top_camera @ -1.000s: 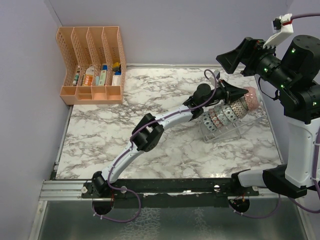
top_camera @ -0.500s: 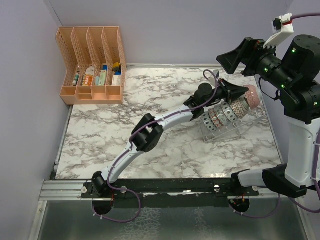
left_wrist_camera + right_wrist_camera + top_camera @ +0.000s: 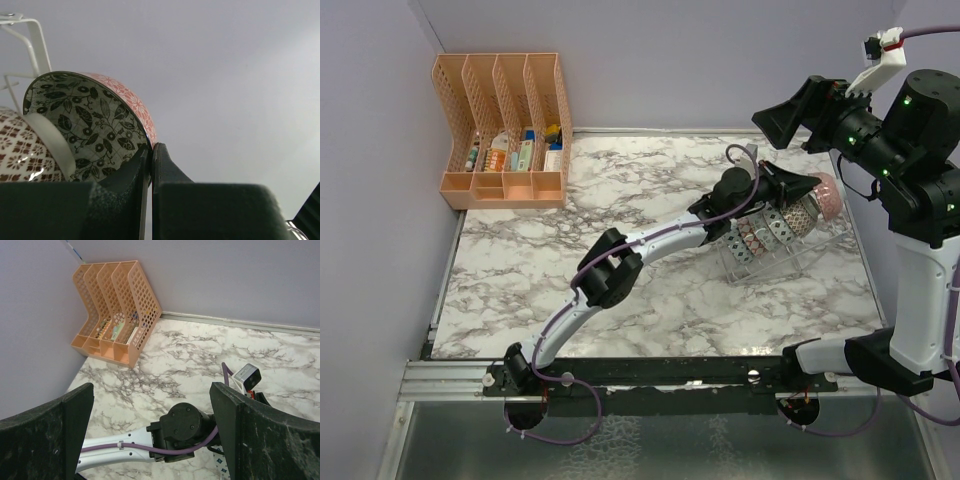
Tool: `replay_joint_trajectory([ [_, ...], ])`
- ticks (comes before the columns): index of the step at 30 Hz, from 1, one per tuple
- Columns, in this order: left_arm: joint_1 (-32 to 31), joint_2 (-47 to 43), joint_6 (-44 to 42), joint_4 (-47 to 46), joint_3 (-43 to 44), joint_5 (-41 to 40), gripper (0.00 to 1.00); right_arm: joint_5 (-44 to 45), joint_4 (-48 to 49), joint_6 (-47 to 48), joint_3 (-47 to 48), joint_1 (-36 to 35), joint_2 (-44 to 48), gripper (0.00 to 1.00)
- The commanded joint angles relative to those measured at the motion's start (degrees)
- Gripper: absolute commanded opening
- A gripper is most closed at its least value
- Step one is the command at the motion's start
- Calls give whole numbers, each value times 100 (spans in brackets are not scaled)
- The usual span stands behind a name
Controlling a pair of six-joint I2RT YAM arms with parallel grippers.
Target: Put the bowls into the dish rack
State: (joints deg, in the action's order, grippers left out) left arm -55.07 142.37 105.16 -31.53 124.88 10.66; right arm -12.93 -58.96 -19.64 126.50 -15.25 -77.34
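The clear dish rack point(image 3: 790, 258) stands at the table's right and holds a tilted row of several patterned bowls point(image 3: 763, 231). My left gripper point(image 3: 808, 188) is shut on the rim of a red/pink bowl point(image 3: 829, 198) at the row's far right end. In the left wrist view my gripper point(image 3: 151, 150) pinches that bowl's rim; the bowl point(image 3: 85, 120) has a black leaf pattern inside. A brown-red bowl point(image 3: 20, 152) sits beside it, and white rack wire point(image 3: 39, 42) rises behind. My right gripper point(image 3: 798, 112) is open and empty, raised high above the rack point(image 3: 152, 432).
A peach slotted organizer point(image 3: 505, 130) with small items stands in the far left corner; it also shows in the right wrist view point(image 3: 117, 315). My left arm point(image 3: 620, 265) stretches diagonally across the marble table point(image 3: 570, 260). Purple walls close in the left and back.
My left gripper and the pink bowl have barely moved at the rack's end. The right arm has not moved.
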Motion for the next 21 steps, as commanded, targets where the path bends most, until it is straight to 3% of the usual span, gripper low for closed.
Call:
replay_joint_trajectory([
  [1,-90,-579,-11,-321,-174,-396,0,-130,-12,70,50,39,103,99],
  [21,-280,-821,-84,-216,-434,-597,0,-183,-16,65,-72,39,236,99],
])
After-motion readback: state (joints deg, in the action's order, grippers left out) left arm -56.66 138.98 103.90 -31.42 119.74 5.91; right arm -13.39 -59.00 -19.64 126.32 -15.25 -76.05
